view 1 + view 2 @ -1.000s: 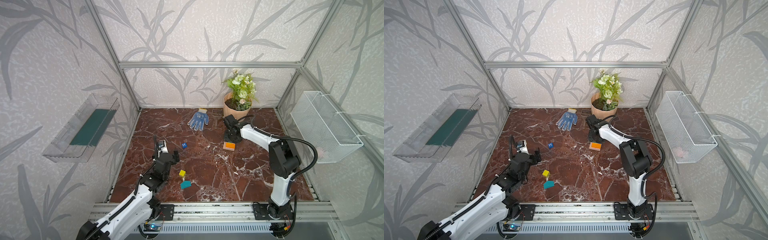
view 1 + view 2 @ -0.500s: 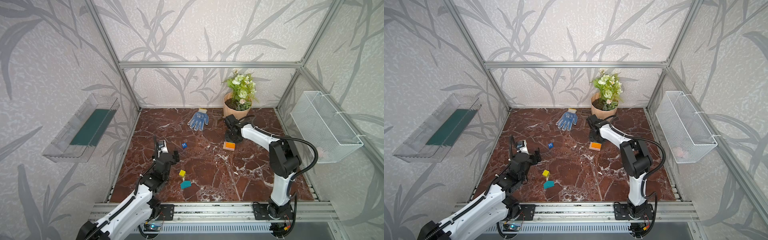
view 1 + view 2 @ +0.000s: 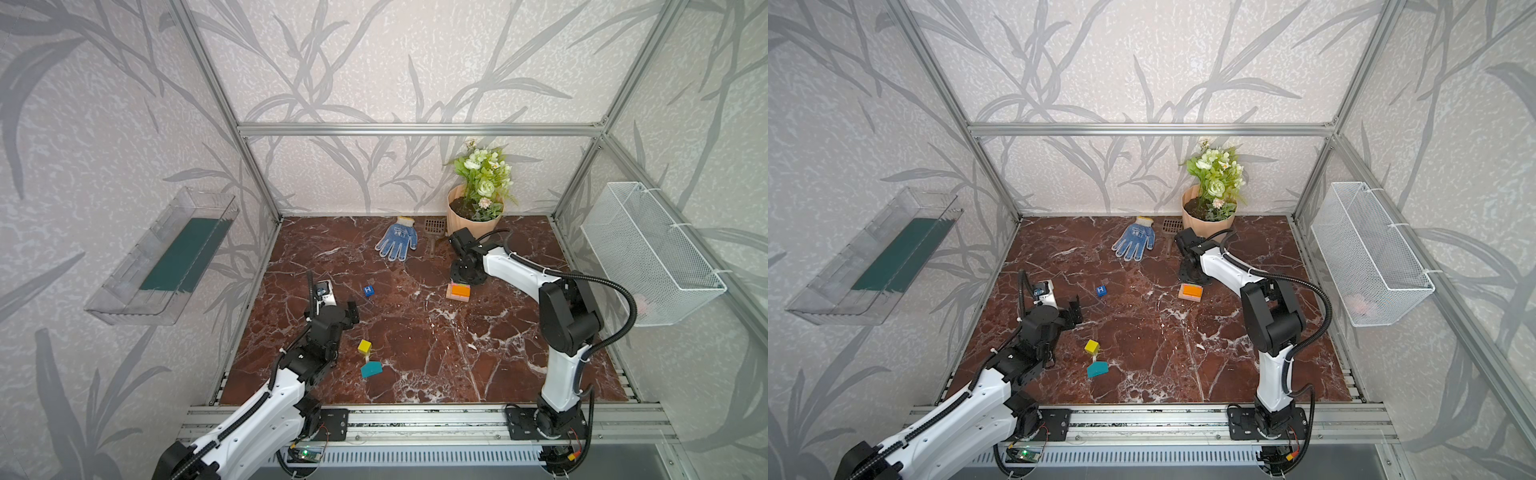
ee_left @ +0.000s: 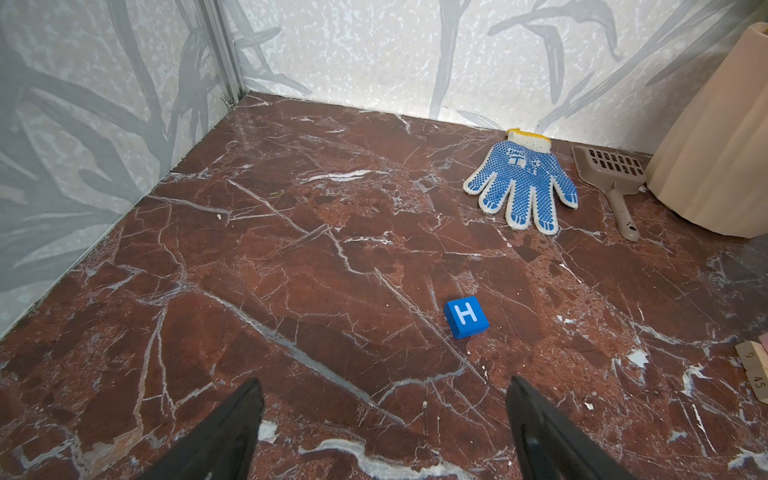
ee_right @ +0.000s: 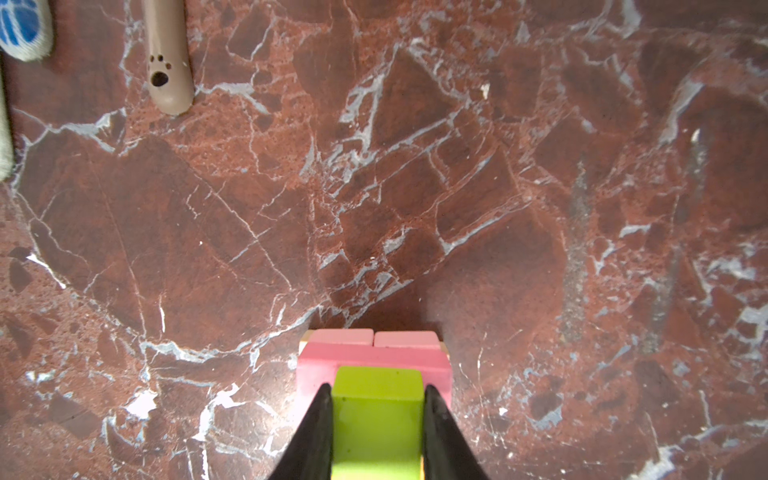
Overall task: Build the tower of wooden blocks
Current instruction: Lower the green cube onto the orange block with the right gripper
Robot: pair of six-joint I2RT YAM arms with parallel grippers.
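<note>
Our right claw (image 5: 378,390) is closed on a lime cube (image 5: 376,419), gripping two flat opposite faces over the pink layer (image 5: 374,357) of the wood block tower (image 3: 458,291). The tower stands on the tabletop (image 3: 415,340) near the flowerpot (image 3: 484,225). Our left claw (image 4: 384,382) hangs wide and empty, facing the blue "H" cube (image 4: 466,317). We judge these blocks light, rigid and smooth-painted, so best pinched squarely at mid-height.

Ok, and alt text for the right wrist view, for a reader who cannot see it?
The right gripper is shut on a lime block, poised over the pink blocks of the tower; contact cannot be told. Around them lies red marble floor, with a tan scoop handle and a bit of blue glove at the frame's edge.
</note>
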